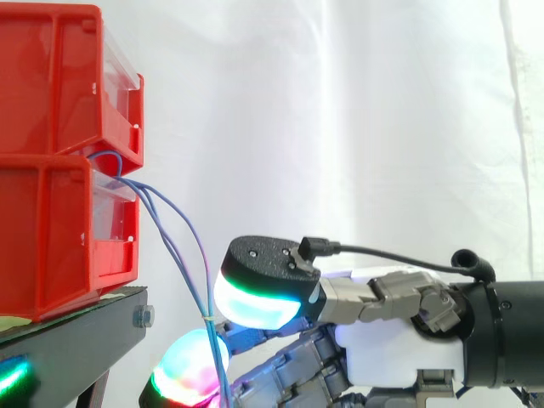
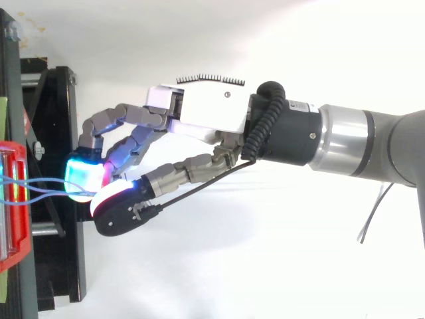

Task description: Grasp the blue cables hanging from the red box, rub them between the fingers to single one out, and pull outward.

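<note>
Blue cables (image 1: 208, 302) hang from red box (image 1: 47, 246) — fingers (image 1: 183, 370) curled, pinching them lower down.

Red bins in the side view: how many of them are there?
2, stacked. The upper red bin rests on the lower red bin, which stands on the black stand. The blue cables come out where the two meet. More may be hidden past the left edge.

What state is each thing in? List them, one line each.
cables: hang out over the lower bin's front, pinched further down between the pads.
hand: fingers curled, shut on the cables.
upper bin: stacked on the lower bin.
lower bin: stands on the stand.
stand: bears both bins.
</note>
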Available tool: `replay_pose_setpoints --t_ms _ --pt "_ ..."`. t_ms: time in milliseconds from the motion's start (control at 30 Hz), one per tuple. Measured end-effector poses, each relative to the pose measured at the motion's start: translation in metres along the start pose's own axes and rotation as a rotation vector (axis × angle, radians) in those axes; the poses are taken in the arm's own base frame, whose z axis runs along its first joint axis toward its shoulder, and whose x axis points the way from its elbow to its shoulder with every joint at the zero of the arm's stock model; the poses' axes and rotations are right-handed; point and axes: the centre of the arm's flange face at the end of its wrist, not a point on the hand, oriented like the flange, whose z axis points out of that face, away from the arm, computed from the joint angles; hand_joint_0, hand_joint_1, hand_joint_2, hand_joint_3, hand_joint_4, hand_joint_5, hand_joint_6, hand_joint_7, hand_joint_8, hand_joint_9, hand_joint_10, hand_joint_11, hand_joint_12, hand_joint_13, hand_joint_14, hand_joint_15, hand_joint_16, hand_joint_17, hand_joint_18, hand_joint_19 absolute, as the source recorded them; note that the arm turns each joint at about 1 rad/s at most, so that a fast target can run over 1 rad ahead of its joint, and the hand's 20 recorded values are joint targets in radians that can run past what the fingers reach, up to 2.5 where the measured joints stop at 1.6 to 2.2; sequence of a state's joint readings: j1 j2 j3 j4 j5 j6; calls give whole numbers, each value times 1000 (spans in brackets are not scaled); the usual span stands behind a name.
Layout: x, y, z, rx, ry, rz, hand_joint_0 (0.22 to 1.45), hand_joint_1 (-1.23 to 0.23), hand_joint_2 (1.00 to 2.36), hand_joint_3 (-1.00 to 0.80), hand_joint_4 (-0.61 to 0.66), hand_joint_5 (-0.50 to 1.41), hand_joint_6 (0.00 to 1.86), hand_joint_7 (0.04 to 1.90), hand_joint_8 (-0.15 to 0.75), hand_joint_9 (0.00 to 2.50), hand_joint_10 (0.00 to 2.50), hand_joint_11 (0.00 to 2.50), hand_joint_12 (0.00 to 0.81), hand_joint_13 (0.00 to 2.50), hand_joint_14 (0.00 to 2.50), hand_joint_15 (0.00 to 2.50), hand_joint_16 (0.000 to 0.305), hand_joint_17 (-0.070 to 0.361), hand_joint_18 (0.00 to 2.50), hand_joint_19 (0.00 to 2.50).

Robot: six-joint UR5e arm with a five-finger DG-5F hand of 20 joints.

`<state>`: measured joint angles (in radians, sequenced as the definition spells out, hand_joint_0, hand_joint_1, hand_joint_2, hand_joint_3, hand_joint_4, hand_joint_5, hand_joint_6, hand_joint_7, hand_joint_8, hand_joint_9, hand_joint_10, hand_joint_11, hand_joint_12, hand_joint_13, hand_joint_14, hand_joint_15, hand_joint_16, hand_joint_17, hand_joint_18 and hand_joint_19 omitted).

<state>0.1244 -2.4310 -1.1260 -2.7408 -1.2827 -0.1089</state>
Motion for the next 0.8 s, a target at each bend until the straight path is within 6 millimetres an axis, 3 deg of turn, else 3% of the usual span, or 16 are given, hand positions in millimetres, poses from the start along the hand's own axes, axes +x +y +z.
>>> replay_pose_setpoints --t_ms 800 --pt "-1 17 -4 0 23 -5 614 -797 1014 -303 198 -198 877 907 296 827 16 574 374 806 18 537 45 101 715 653"
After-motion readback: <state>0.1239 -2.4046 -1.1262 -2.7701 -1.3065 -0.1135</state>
